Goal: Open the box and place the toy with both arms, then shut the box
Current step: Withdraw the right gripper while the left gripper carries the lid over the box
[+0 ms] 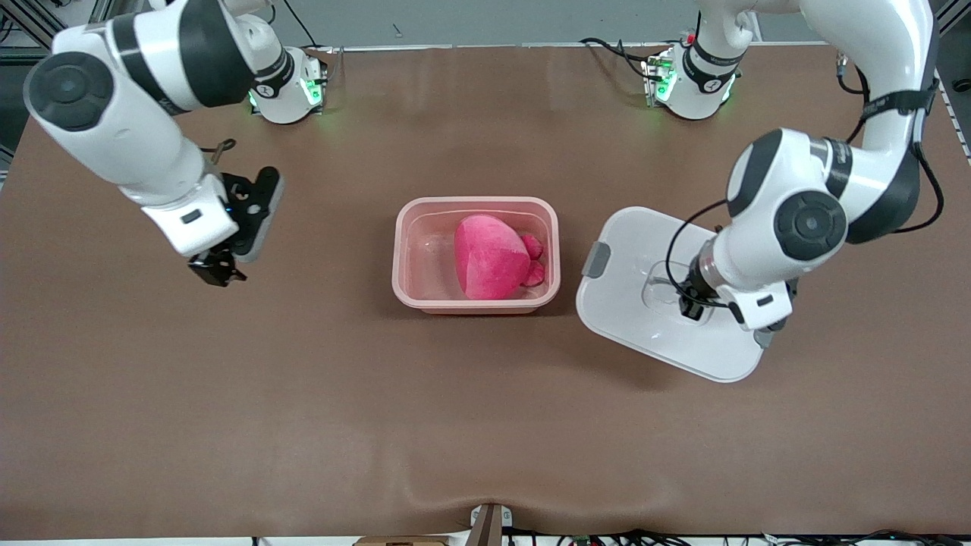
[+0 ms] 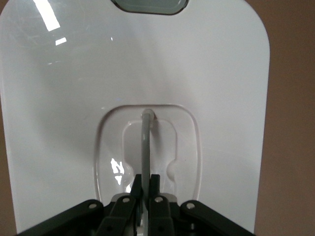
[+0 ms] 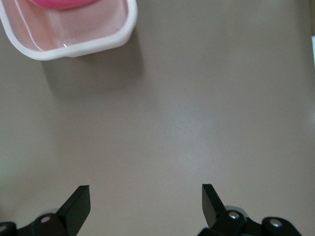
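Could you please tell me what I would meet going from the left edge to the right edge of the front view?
right gripper, open over bare table → box with the toy in it → lid → left gripper, shut on the lid's handle.

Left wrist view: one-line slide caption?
Left gripper shut on the handle of the white lid, which hangs above the table.

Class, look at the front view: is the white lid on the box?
No, the lid is held in the air beside the open box, which holds the toy.
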{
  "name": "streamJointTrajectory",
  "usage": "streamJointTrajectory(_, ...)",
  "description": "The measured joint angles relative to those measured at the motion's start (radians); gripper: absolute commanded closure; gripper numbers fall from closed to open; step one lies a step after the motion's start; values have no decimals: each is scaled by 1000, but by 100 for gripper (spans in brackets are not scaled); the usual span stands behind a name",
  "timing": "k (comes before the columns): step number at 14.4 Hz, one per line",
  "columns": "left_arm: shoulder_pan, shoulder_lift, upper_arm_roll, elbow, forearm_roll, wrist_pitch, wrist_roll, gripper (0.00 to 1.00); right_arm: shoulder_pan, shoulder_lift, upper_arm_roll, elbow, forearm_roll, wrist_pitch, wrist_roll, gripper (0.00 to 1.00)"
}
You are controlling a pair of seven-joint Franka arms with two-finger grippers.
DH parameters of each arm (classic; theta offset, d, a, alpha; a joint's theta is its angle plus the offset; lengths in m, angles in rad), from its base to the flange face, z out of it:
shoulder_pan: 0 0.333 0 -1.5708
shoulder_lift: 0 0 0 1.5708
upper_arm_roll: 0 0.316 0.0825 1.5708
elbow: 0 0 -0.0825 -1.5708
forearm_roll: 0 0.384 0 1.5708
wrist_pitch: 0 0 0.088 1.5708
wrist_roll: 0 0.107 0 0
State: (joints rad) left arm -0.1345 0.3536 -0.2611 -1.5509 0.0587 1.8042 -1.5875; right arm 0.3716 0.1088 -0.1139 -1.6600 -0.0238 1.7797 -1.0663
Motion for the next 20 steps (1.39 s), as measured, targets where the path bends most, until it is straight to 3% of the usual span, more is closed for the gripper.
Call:
streamJointTrajectory(7, -31, -27, -181, -3, 1, 46, -366, 100, -204, -26, -1, -1, 1, -34, 49, 0)
streamJointTrajectory(14, -212, 2, -190, -11, 59, 161, -718, 100, -319, -82, -1, -1, 2, -55, 586, 0)
streamJointTrajectory(20, -354, 69, -192, -18, 250, 230, -998, 100, -345, -89, -11, -1, 2, -113, 862, 0)
